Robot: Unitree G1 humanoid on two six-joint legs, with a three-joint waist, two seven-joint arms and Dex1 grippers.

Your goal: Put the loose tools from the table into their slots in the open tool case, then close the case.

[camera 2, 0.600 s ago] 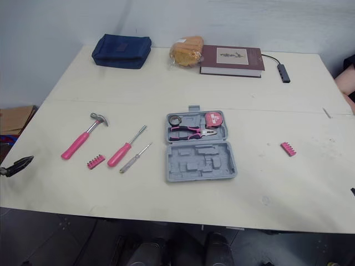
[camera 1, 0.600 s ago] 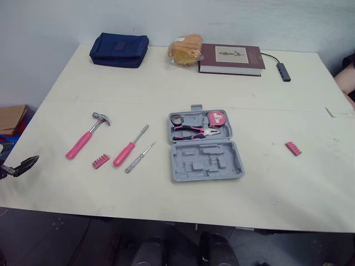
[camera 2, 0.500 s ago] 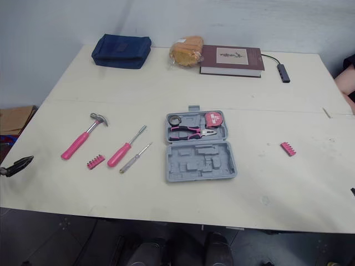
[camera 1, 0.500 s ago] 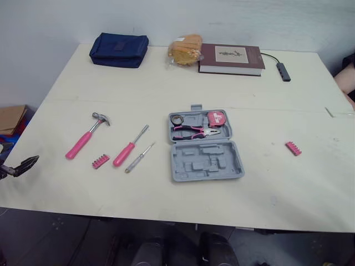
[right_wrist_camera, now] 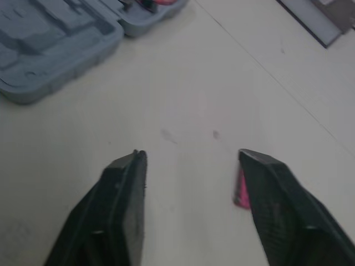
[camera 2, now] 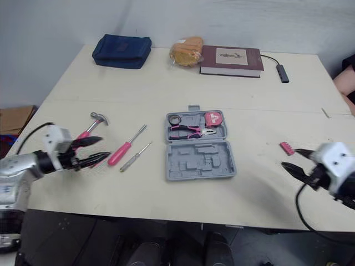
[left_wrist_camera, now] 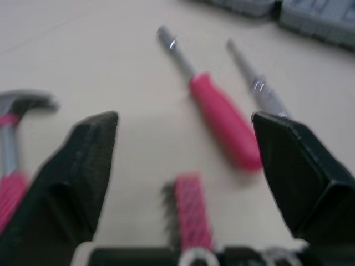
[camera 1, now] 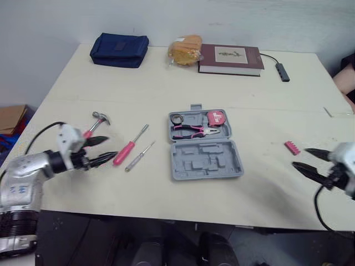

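Note:
The grey tool case (camera 1: 206, 159) lies open mid-table, with pink pliers (camera 1: 194, 131) and a pink tape measure (camera 1: 217, 117) in its far half. Left of it lie a pink screwdriver (camera 1: 127, 150), a thin screwdriver (camera 1: 140, 157) and a pink hammer (camera 1: 95, 123). My left gripper (camera 1: 111, 147) is open just above the table, its fingers either side of a pink bit holder (left_wrist_camera: 191, 213). A second pink bit holder (camera 1: 292, 147) lies right of the case. My right gripper (camera 1: 300, 158) hovers open just beside it, and one finger partly hides that holder (right_wrist_camera: 241, 191).
Along the table's far edge sit a blue pouch (camera 1: 118, 50), a bagged bun (camera 1: 186, 50), a dark red book (camera 1: 230, 59) and a cabled grey adapter (camera 1: 284, 72). A cardboard box (camera 1: 11, 117) stands on the floor at the left. A person's arm (camera 1: 345, 75) shows at the right edge.
Both arms have swung in over the table. The left gripper moved from the table's left edge to the left bit holder. The right gripper came into view beside the right bit holder.

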